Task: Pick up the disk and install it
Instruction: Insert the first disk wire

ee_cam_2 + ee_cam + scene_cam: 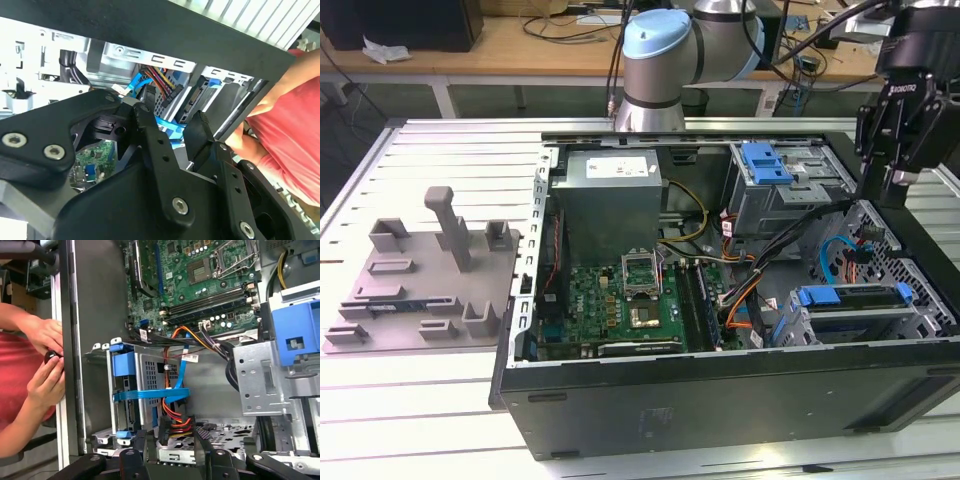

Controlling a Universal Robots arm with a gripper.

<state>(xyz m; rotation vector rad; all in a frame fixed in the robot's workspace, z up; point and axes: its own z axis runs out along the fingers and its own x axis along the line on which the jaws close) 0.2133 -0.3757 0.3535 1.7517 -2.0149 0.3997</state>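
The disk [850, 297] stands on edge in a slot of the perforated drive cage [920, 300] at the case's corner on the exterior view's right, its blue carrier end [817, 296] facing inward. In the first wrist view the disk's blue frame [124, 363] shows edge-on in that cage [152, 385]. My gripper [898, 170] hangs above and behind the cage, apart from it. Its fingers stand open with nothing between them in both wrist views [167, 442] [172, 127].
A person's hands [45, 357] work at the case's outer wall beside the cage, with a red sleeve [295, 130] close by. Cables [172, 390] run past the cage. A blue-tabbed bay [765, 162], the power supply [610, 195] and a grey fixture [420, 275] are nearby.
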